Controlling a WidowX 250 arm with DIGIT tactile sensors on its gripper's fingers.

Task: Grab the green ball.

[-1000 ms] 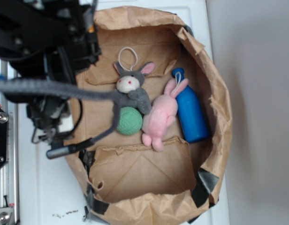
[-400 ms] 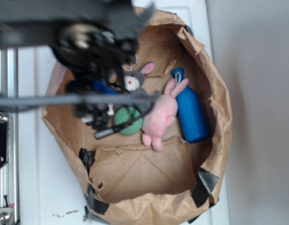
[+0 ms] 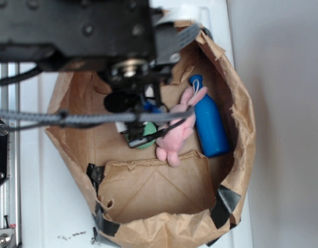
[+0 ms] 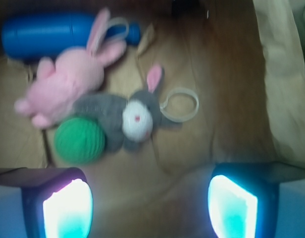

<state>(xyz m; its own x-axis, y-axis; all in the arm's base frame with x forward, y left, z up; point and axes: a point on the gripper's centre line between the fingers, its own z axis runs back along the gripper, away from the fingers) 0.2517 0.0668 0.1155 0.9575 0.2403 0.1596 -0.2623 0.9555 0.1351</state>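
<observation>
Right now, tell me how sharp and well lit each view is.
Exterior view: the arm up close is dark and blurred, hiding most of the green ball; the blue bottle is fairly sharp. Wrist view: softly blurred throughout, the gripper fingers glowing overexposed white-cyan, the paper bag washed out at right.

The arm (image 3: 81, 31) reaches in from the top left — blurred, it seems. The gripper (image 4: 150, 203) points down, fingers (image 4: 68, 208) spread wide, holding nothing.

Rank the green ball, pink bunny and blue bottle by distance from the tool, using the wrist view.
1. Green ball, just above the left finger of the tool.
2. Pink bunny, farther up-left.
3. Blue bottle, along the top edge.
</observation>
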